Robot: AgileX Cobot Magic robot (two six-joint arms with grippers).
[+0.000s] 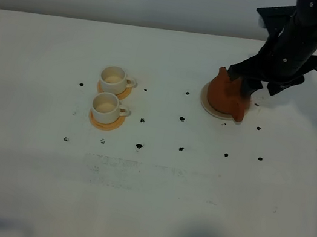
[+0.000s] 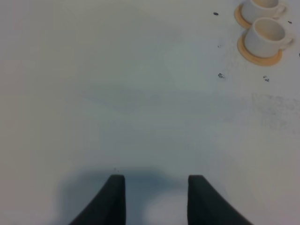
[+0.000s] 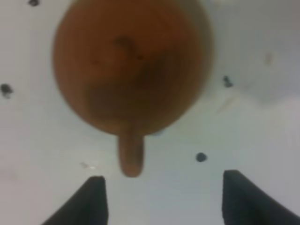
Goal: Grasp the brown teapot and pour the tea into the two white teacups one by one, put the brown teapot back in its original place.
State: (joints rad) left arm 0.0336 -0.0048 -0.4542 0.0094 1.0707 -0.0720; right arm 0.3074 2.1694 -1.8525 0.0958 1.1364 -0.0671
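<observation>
White table (image 1: pixel 22 193) — coasters (image 1: pixel 107 122), black specks (image 1: pixel 139 146)

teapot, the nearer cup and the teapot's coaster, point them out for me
teapot (image 1: pixel 226 95), high view, on its round body
nearer cup (image 1: pixel 105 107), high view, on its pale inside
teapot's coaster (image 1: pixel 205 104), high view, on its bare left rim

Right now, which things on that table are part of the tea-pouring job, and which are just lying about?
Part of the job:
- brown teapot
- pale coaster under it
- two white teacups
- right gripper, open at the teapot's handle

Just lying about:
- orange coasters under the cups
- black specks on the table
</observation>
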